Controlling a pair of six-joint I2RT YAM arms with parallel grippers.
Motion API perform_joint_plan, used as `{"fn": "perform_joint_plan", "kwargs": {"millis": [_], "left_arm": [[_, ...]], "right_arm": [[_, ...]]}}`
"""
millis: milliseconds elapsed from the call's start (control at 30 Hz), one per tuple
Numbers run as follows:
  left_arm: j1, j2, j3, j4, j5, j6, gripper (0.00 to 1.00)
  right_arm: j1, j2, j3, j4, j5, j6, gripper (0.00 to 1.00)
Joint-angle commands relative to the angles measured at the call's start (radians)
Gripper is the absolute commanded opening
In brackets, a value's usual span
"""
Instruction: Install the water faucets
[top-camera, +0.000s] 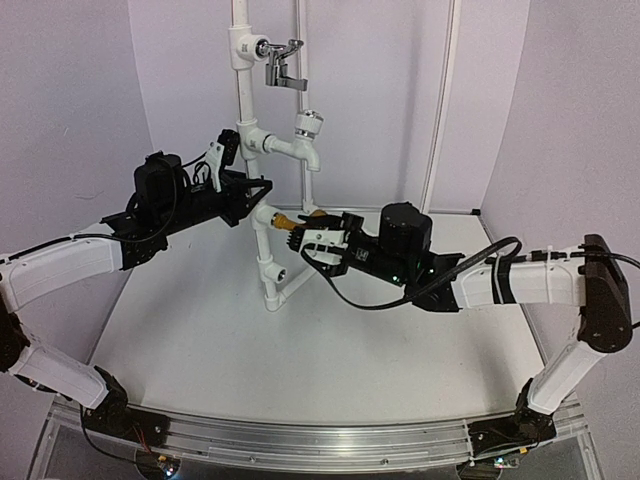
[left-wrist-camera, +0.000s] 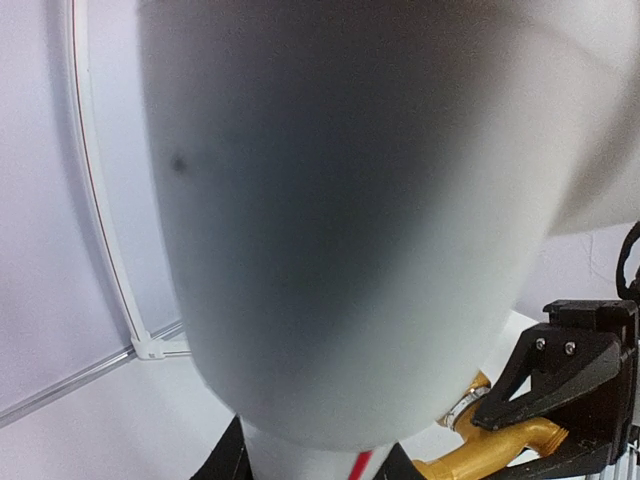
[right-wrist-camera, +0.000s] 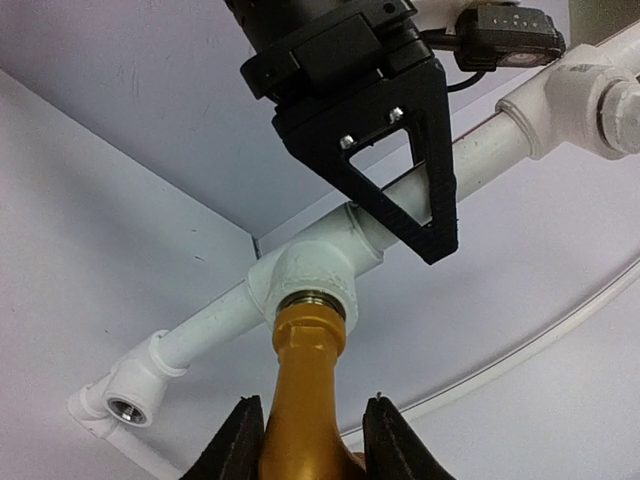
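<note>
The golden-brass water faucet (top-camera: 288, 221) sticks out sideways from a white tee fitting (top-camera: 265, 214) on the upright white pipe stand (top-camera: 246, 100). In the right wrist view its brass body (right-wrist-camera: 305, 380) meets the fitting (right-wrist-camera: 305, 275) at a silvery threaded ring. My right gripper (top-camera: 306, 238) (right-wrist-camera: 305, 445) is closing on that body, one black finger (right-wrist-camera: 238, 445) on each side. My left gripper (top-camera: 252, 190) is shut on the pipe just above the tee. That pipe fills the left wrist view as a blur, with the faucet (left-wrist-camera: 500, 455) at the lower right.
A chrome lever tap (top-camera: 284, 62) is mounted at the top of the stand, a white plastic tap (top-camera: 308, 138) lower down. An open threaded socket (top-camera: 278, 272) (right-wrist-camera: 125, 408) sits near the stand's base. White enclosure walls stand close behind.
</note>
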Motion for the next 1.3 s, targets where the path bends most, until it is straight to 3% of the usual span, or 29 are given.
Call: {"fn": "perform_joint_plan", "kwargs": {"millis": [0,133,367,700,800,900,1000,1167,1267], "left_arm": [[-0.022,0.023,-0.034,-0.218,0.109,-0.152,0.0],[-0.021,0.03,-0.032,-0.218,0.111,-0.153,0.0],[-0.021,0.032,-0.031,-0.218,0.111,-0.154,0.0],[-0.022,0.032,-0.031,-0.219,0.116,-0.158,0.0],[-0.021,0.032,-0.03,-0.219,0.123,-0.16,0.0],[-0.021,0.031,-0.031,-0.219,0.121,-0.16,0.0],[-0.021,0.028,-0.031,-0.219,0.115,-0.158,0.0],[-0.021,0.023,-0.034,-0.22,0.11,-0.155,0.0],[-0.021,0.025,-0.034,-0.22,0.109,-0.154,0.0]], "right_arm": [[-0.001,0.029,0.03,0.037,0.087,0.275,0.28],[-0.001,0.042,0.037,0.05,0.176,0.504,0.16],[-0.012,0.049,0.031,0.055,0.278,1.059,0.02],[-0.144,0.047,-0.085,0.041,0.138,2.334,0.0],[-0.191,0.079,-0.102,0.127,0.013,2.564,0.0],[-0.202,0.091,-0.074,0.223,-0.04,2.528,0.04],[-0.202,0.068,-0.029,0.204,-0.048,2.361,0.31],[-0.202,-0.02,0.009,-0.003,-0.011,1.873,0.74],[-0.202,-0.107,-0.018,-0.085,0.035,1.587,0.85]]}}
